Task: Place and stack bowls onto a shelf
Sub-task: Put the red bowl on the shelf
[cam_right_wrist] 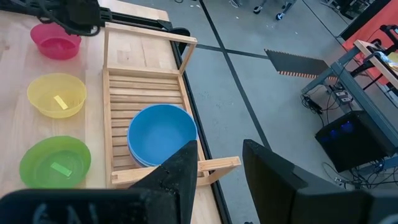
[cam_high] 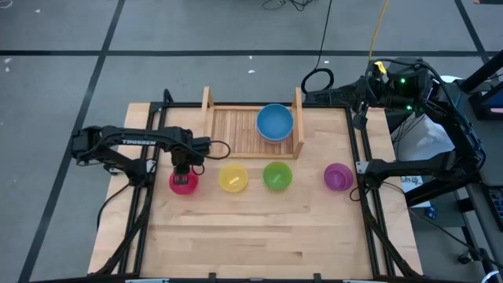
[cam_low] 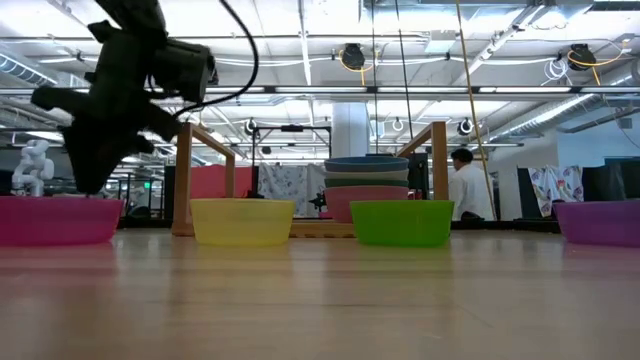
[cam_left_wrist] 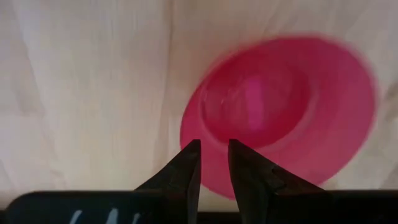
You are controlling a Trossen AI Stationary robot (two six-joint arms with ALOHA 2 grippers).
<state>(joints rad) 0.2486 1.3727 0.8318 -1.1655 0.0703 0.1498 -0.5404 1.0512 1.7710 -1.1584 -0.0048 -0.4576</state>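
Pink plastic shows right of centre in our left wrist view: the pink bowl [cam_left_wrist: 280, 118] sits at the left end of the row on the worktop [cam_high: 259, 236], with the left gripper [cam_high: 182, 167] directly above it, jaws parted by a narrow gap and holding nothing. We judge the bowl light, stiff and rather slippery, so one jaw inside and one outside the thin rim looks the surest hold; a pinch on the curved wall could slide off.

Rightward along the row in the high view stand the yellow bowl [cam_high: 233, 178], the green bowl [cam_high: 277, 175] and the purple bowl [cam_high: 338, 176], each apart from its neighbour. The yellow one is closest and could be nudged on the way up.

Farther back, in the upper middle, the shelf [cam_high: 228, 130] carries a stack topped by the blue bowl [cam_high: 275, 122] on its right half; its left half lies bare. Its upright side boards must be cleared.

At the upper right, off the worktop, the right gripper [cam_right_wrist: 217, 165] waits, jaws apart and empty.
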